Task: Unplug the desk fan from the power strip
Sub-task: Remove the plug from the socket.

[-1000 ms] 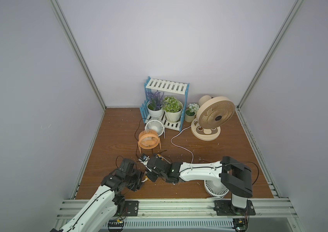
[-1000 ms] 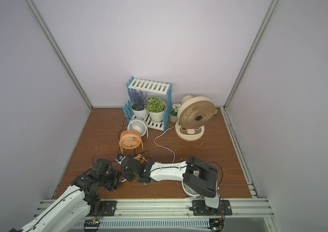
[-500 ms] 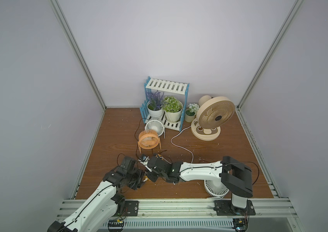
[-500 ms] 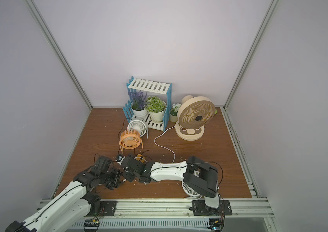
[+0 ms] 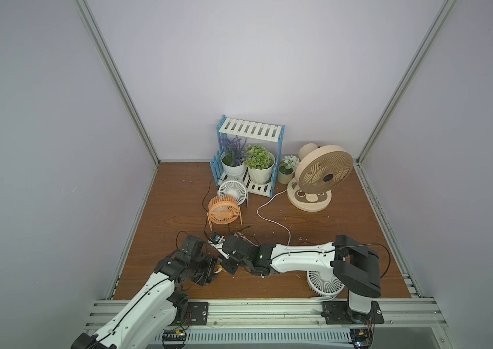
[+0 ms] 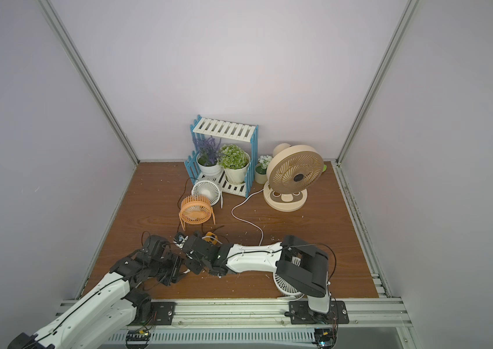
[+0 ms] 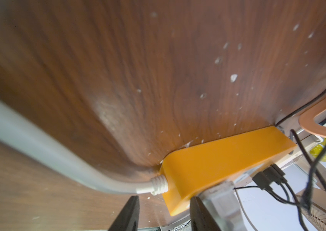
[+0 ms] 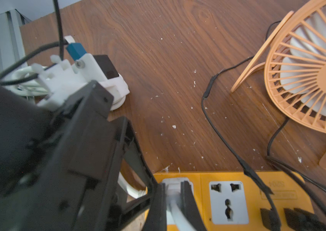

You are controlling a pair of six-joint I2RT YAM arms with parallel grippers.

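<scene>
Brown wood-grain tabletop (image 5: 178, 193), white-flecked; lilac walls (image 5: 254, 75); right gripper (image 8: 174, 187) clamped on white plug (image 8: 176, 181) in orange-yellow rectangular power strip (image 8: 202, 200); left gripper (image 7: 165, 200) astride strip's cord end, grip unclear.

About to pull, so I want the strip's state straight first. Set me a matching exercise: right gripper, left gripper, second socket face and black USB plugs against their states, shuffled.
Things
1. right gripper
2. left gripper
3. second socket face
4. black USB plugs

States
a. seated in the power strip
b. empty
c. shut on the white plug
d. fingers astride the strip's cord end

Pairs: 1-c, 2-d, 3-b, 4-a
</scene>
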